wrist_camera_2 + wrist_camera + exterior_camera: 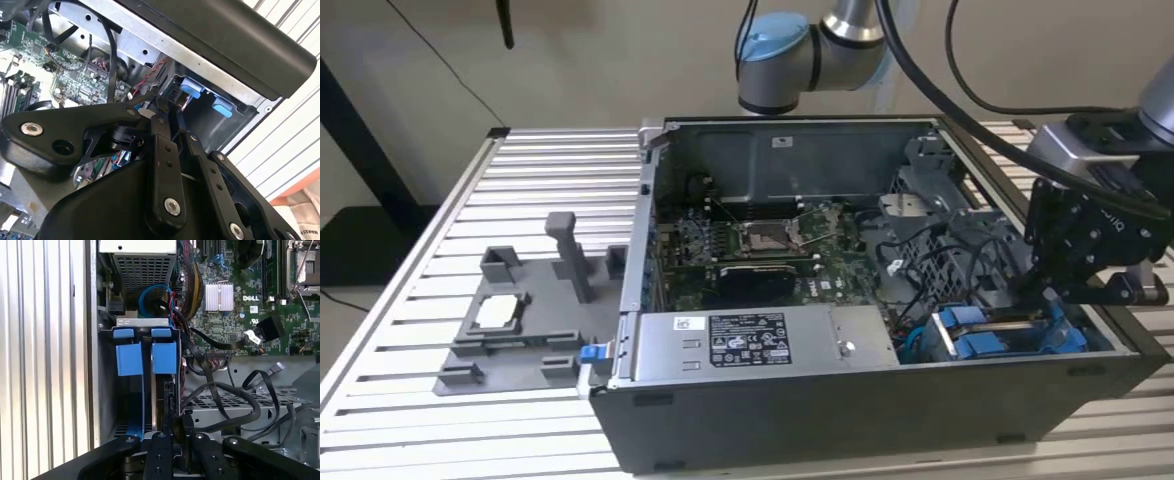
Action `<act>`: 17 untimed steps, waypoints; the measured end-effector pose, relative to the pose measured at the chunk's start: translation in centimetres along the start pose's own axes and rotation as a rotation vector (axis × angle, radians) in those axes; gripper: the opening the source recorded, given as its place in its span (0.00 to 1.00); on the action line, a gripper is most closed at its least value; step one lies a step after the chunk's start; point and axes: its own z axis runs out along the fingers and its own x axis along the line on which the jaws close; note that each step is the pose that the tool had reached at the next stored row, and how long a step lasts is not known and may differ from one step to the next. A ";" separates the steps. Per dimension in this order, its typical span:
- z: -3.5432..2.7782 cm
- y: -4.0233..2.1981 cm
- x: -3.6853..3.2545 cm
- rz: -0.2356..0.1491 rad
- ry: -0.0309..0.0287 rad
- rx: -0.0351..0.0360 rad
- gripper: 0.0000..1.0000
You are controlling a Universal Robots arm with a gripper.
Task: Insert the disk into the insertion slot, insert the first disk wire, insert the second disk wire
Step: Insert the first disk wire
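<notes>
The disk [164,356], clipped in its blue carrier [987,335], stands on edge inside the insertion slot [106,390] at the corner of the open computer case. A second blue carrier tab [129,359] sits beside it. My gripper [176,432] hangs just over the end of the bay, on the exterior view's right [1047,295]. Its fingers [159,447] are drawn close together on a black wire connector [176,421] right at the disk's end. In the second wrist view the fingertips [161,111] meet to the left of the blue tabs [191,89].
Loose black cables [225,395] loop across the metal cage next to the bay. A long grey box with stickers [747,345] lies along the case front, behind it the motherboard [761,245]. A grey fixture tray [520,320] rests on the slatted table [400,400] at the exterior view's left.
</notes>
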 end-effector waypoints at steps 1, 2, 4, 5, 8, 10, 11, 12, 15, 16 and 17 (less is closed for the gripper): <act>-0.01 0.00 0.02 0.002 0.0000 0.0001 0.19; -0.01 0.00 0.05 0.004 -0.0002 0.0003 0.19; -0.02 -0.01 0.14 0.013 -0.0007 0.0009 0.19; -0.02 -0.01 0.15 0.017 -0.0007 0.0013 0.19; 0.15 -0.01 0.17 0.024 0.0006 0.0057 0.19; 0.29 -0.02 0.17 0.024 0.0001 0.0094 0.19; 0.42 -0.01 0.19 0.025 -0.0011 0.0111 0.19; 0.46 0.02 0.20 0.025 -0.0009 0.0128 0.19; 0.50 0.12 0.19 0.024 -0.0002 0.0144 0.19; 0.62 0.17 0.21 0.024 0.0000 0.0161 0.19; 0.70 0.22 0.21 0.024 0.0004 0.0177 0.19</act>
